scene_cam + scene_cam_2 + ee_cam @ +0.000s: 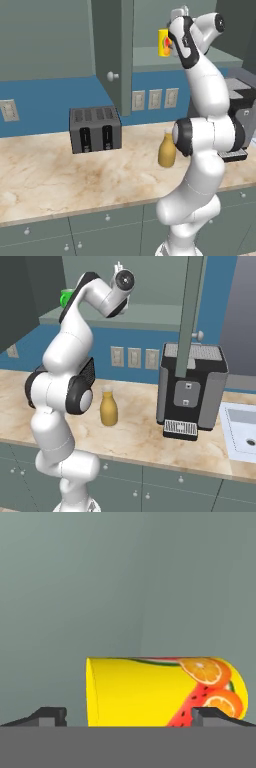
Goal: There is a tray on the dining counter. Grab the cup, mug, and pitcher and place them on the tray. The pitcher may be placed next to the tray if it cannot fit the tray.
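Cup (150, 692) sits up on the open cabinet's shelf (150, 59), just beyond your gripper (128, 716) fingers, jaws spread wide, nothing held. Close too shallow and you'll likely clip the rim and knock it over. Pitcher (166, 150) waits on the counter (60, 170) below.

Pitcher (166, 152) and toaster (95, 129) on counter (55, 172)

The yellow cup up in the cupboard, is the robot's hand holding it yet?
No. The gripper is open, its fingertips short of the cup, not squeezing it. Nothing is held.
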